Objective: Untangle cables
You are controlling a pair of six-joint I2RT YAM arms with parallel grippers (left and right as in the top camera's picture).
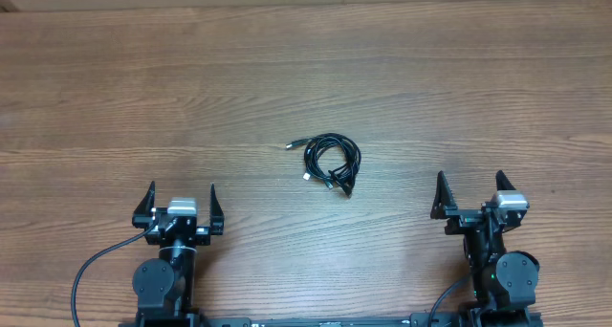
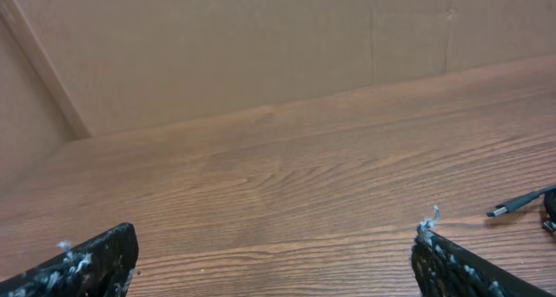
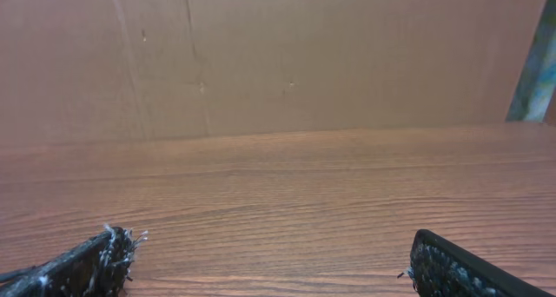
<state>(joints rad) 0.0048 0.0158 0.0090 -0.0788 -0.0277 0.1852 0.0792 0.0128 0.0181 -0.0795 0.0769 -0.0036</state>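
A small tangled bundle of thin black cables (image 1: 330, 163) lies on the wooden table near the middle, with silver-tipped plugs sticking out at its left side. One plug end (image 2: 519, 202) shows at the right edge of the left wrist view. My left gripper (image 1: 179, 199) is open and empty near the front left, well away from the bundle. My right gripper (image 1: 469, 189) is open and empty near the front right, also apart from it. The right wrist view shows only bare table between its fingers (image 3: 271, 260).
The wooden table (image 1: 191, 88) runs back to a brown cardboard wall (image 2: 261, 45). Thick black arm cables (image 1: 91, 270) loop by the left arm base at the front edge.
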